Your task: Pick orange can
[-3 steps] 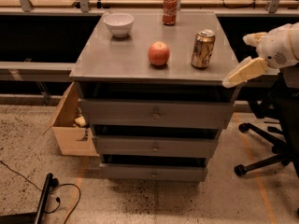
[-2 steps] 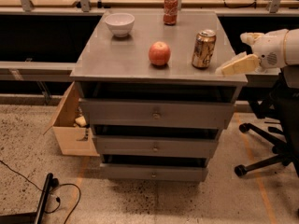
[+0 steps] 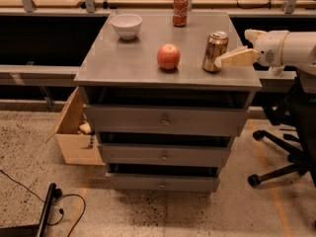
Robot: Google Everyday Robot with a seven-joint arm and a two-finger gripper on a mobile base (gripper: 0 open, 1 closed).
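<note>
The orange can [image 3: 215,51], golden-tan with a silver top, stands upright near the right front of the grey cabinet top [image 3: 128,58]. My gripper [image 3: 231,58] reaches in from the right at can height, and its cream tip is right at the can's right side. The white arm [image 3: 289,48] extends off the right edge. I cannot tell whether the gripper touches the can.
A red apple [image 3: 168,57] sits left of the can. A white bowl [image 3: 126,25] is at the back left and a red cola can [image 3: 180,10] at the back middle. An office chair [image 3: 289,147] stands to the right and a cardboard box [image 3: 74,132] to the left of the drawers.
My gripper has moved left from beyond the cabinet's right front corner to the can's right side. The view of the cabinet has not changed.
</note>
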